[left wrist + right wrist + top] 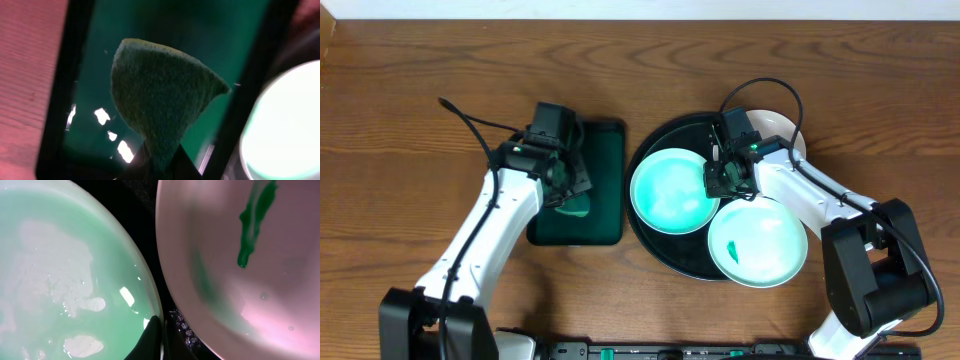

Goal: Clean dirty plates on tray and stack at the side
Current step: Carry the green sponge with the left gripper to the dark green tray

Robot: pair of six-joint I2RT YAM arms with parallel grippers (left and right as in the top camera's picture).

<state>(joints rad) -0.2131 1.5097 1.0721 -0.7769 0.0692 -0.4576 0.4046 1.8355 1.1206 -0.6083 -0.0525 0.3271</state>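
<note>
Table point(420, 60) carrying black tray point(665, 250), it holding mint plate point(670, 190), smeared plate point(757, 243), third plate point(785, 128) showing behind. Green tray point(605, 180) lying beside. Left jaws gripping sponge point(160, 95) over green tray; right jaws sitting closed at mint plate's rim.

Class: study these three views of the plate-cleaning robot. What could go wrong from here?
1. The smeared plate overhangs the rim of the black tray. A nudge from the shut right hand, sitting between it and the mint plate, might tip it off.
2. The left hand pinches the green sponge by one narrow end, so it may slip during scrubbing.
</note>
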